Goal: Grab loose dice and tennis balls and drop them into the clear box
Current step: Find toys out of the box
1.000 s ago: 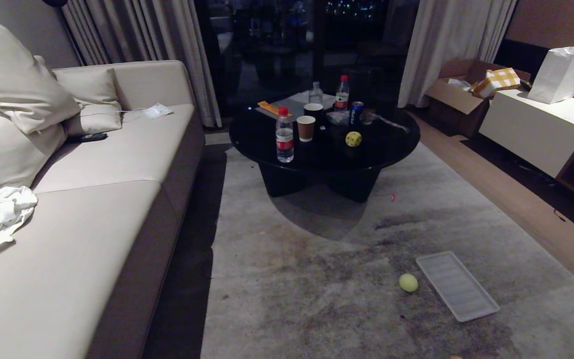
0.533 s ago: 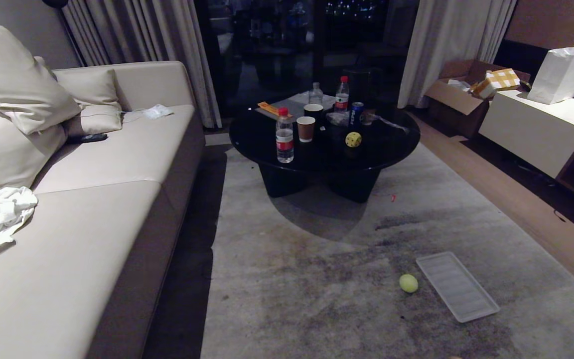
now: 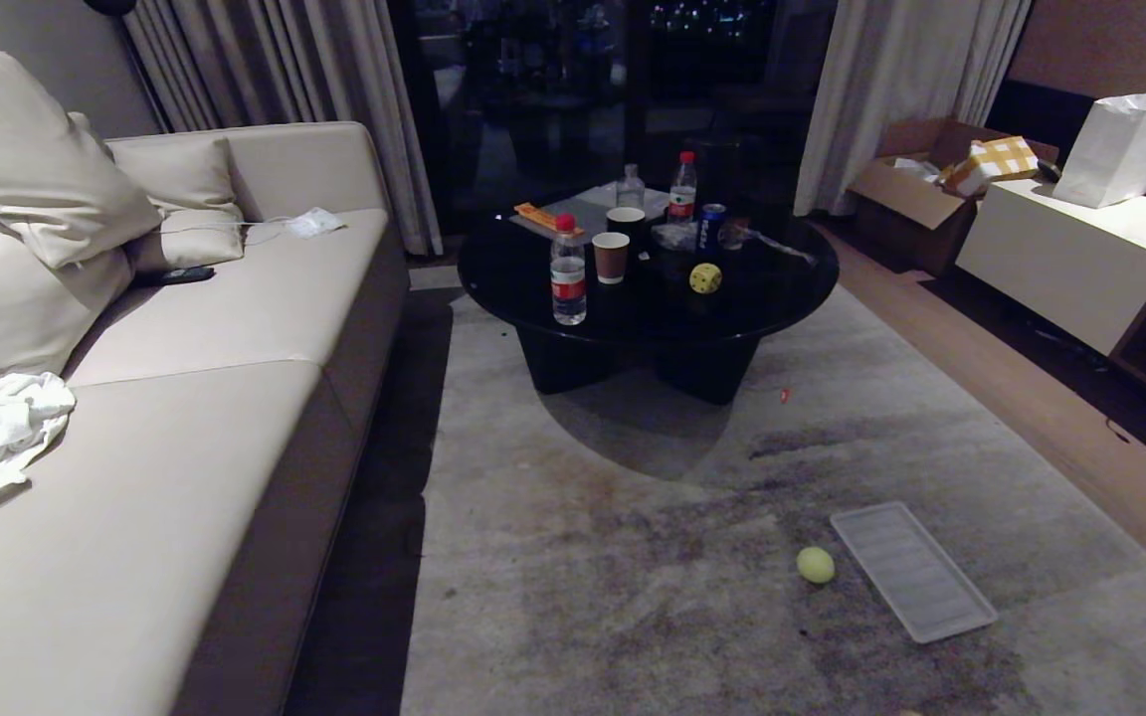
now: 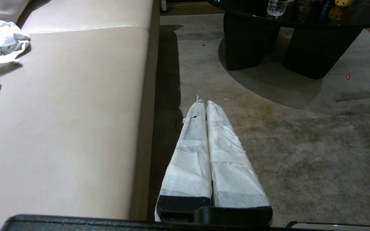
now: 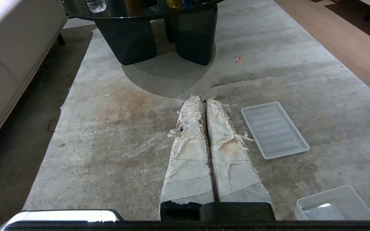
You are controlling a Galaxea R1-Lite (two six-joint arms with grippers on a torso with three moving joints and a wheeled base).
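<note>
**Living-room floor: items awaiting collection, both arms parked**

- Tennis ball (image 3: 816, 565): one, on the grey rug (image 3: 633, 557), just beside the long edge of the flat ribbed lid (image 3: 912, 570). Loose, not yet collected.
- Yellow die (image 3: 705, 277): one, on the round black coffee table (image 3: 782, 288), among bottles and paper cups. No cream die can be found in any view.
- Clear box (image 5: 334, 203): empty, open side up on the rug, near the robot's right side and closer in than the lid; outside the head view. Its lid lying apart leaves the opening free for drops.
- Left gripper (image 4: 203, 102): padded fingers pressed together, holding nothing, held low above the rug alongside the sofa (image 3: 235, 398).
- Right gripper (image 5: 203, 100): fingers pressed together, empty, pointing toward the table, lid just beside it.

Judged status: collection not begun; the ball is the nearest pick.
</note>
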